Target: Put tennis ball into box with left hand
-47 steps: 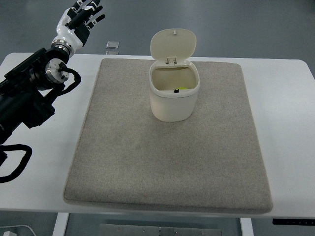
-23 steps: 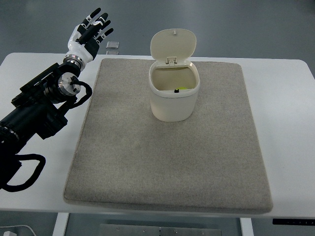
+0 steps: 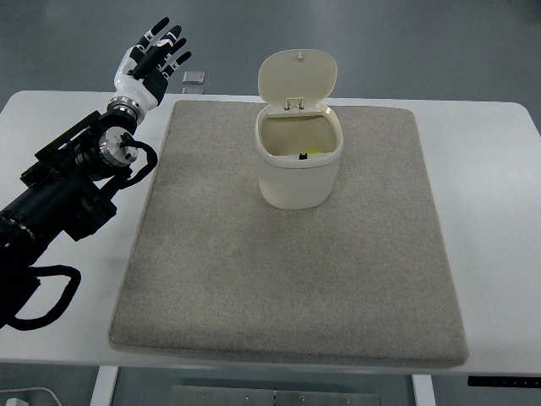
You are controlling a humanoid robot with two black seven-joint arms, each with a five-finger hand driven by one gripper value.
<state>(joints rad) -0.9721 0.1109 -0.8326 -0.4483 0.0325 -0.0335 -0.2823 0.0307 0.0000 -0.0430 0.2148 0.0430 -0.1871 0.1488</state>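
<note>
One tennis ball [image 3: 314, 153] sits inside the lidded bin [image 3: 299, 169], barely showing. My left hand [image 3: 149, 61], far left of the bin, is spread and empty. Light, fuzzy, springy; I'd wrap fingers around its middle.

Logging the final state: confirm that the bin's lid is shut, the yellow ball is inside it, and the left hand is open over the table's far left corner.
Not quite: in the top view the bin's lid stands open, hinged up behind the bin. The rest holds: the yellow ball shows inside, and the left hand is open over the table's far left corner.
</note>
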